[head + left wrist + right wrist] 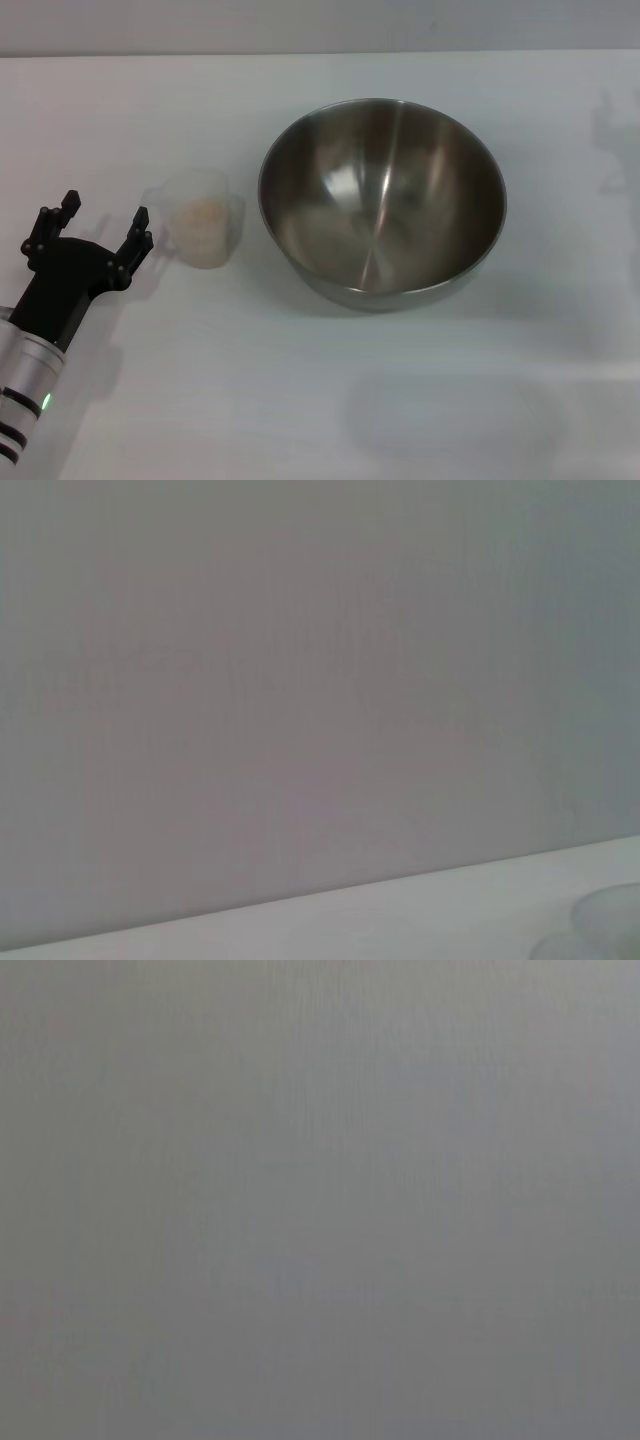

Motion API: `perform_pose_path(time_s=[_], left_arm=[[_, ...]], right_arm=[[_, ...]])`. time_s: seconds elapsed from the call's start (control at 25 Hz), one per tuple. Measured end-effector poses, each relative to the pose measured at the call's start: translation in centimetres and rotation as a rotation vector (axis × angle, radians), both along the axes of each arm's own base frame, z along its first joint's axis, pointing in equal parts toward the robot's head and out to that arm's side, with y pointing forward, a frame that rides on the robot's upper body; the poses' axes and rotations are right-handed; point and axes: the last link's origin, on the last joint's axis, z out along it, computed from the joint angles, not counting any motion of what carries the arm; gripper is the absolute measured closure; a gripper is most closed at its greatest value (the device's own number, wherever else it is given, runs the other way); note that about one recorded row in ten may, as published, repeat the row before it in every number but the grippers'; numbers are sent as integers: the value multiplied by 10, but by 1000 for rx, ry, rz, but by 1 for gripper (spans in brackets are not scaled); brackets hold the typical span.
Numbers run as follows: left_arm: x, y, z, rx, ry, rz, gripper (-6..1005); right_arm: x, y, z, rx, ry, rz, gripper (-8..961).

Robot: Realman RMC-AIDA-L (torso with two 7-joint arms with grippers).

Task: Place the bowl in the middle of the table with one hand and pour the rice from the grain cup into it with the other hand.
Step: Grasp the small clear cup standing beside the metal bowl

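Observation:
The shiny steel bowl stands on the white table, slightly right of centre, with nothing inside. Just to its left sits the small clear grain cup, upright, holding pale rice. My left gripper is open at the table's left side, its black fingers spread, a short way left of the cup and not touching it. The cup's rim shows faintly at a corner of the left wrist view. My right gripper is out of view; its wrist view shows only a plain grey surface.
The table's far edge meets a grey wall. White tabletop lies in front of the bowl and cup.

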Motion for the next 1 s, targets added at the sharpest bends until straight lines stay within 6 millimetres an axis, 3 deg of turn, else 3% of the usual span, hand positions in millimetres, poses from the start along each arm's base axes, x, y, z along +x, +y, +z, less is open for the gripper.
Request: perform_pose_path(time_s=[0.48, 1.0], left_arm=[[1, -2, -3, -15, -8, -1, 202], [6, 14, -5, -24, -4, 12, 202]], right_arm=[[-1, 1, 0, 0, -2, 3, 562], [-5, 5, -2, -12, -7, 10, 562]])
